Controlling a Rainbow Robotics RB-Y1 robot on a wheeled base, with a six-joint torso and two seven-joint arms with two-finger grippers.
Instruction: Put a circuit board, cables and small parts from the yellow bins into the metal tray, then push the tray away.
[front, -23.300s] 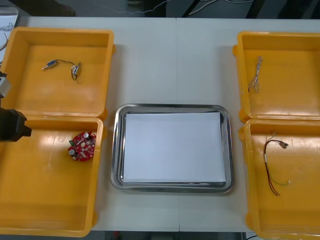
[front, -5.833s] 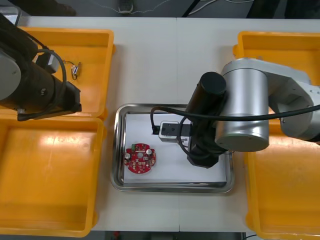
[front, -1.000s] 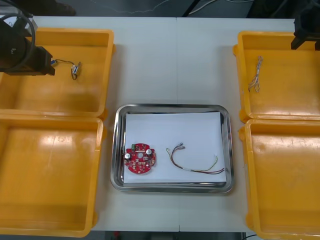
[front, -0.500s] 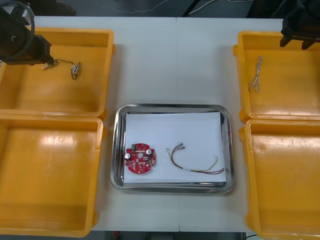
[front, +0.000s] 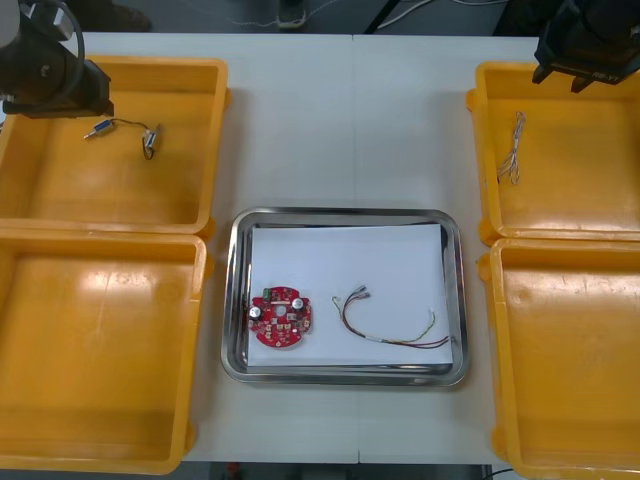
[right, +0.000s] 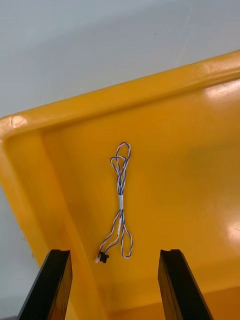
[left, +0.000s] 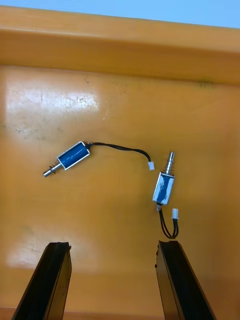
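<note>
**A:** So, starting left of the metal tray (front: 229, 290): what does the left gripper (left: 112, 245) face?

**B:** It hovers over the yellow bin (front: 120, 63) left of and beyond the tray, fingers spread wide, nothing between them. Below it lie 2 small metal parts (left: 72, 156), each a blue-wrapped body with a pin and a thin black lead. I judge them rigid, dense for their bulk and a bit slick. Pinch 1 across the blue body, not by the lead, which would let it swing.

**A:** And inside the tray?

**B:** A round red circuit board (front: 281, 318) lies in its left half and a red and yellow cable (front: 360, 333) in its right half. The board looks stiff but fragile on top, so its edges are the place to hold.

**A:** Right of the tray?

**B:** The right gripper (right: 114, 252) hangs over the far bin (front: 478, 170) right of and beyond the tray, fingers apart and empty, above a twisted blue and white cable (right: 120, 200). It looks light, limp and likely to snag. I would take it at the white band midway along it, where the strands bunch.

**A:** Any writing?

**B:** None I can read: no brand, no label.
</note>
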